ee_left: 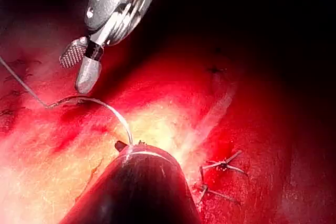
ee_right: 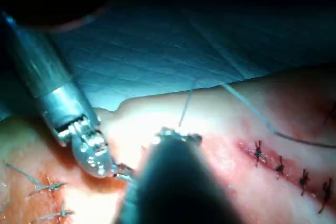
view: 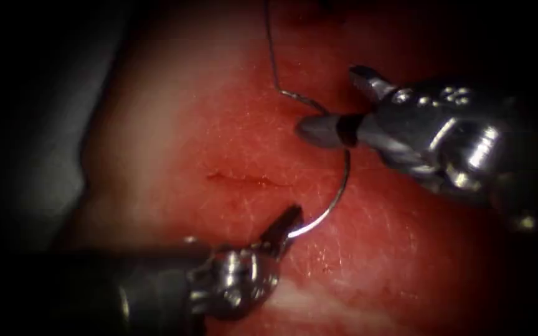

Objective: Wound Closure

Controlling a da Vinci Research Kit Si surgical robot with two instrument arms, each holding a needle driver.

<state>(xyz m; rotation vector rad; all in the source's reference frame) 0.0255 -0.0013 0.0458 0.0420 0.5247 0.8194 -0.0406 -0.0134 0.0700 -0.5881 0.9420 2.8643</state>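
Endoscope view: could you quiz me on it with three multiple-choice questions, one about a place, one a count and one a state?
1. Where does the left tool grip the curved steel needle?
A. near one end
B. mid-curve
C. nowhere

2. How many tools hold the needle?
A. none
B. one
C. two

3. The right tool has its jaws:
A. open
B. shut on thread
C. shut on tissue

Answers:
1 A: its jaws pinch the end away from the thin dark thread.
2 B: the left tool alone grips it, and the needle looks free of the pink tissue.
3 A: the jaws stand apart beside the needle, holding nothing.
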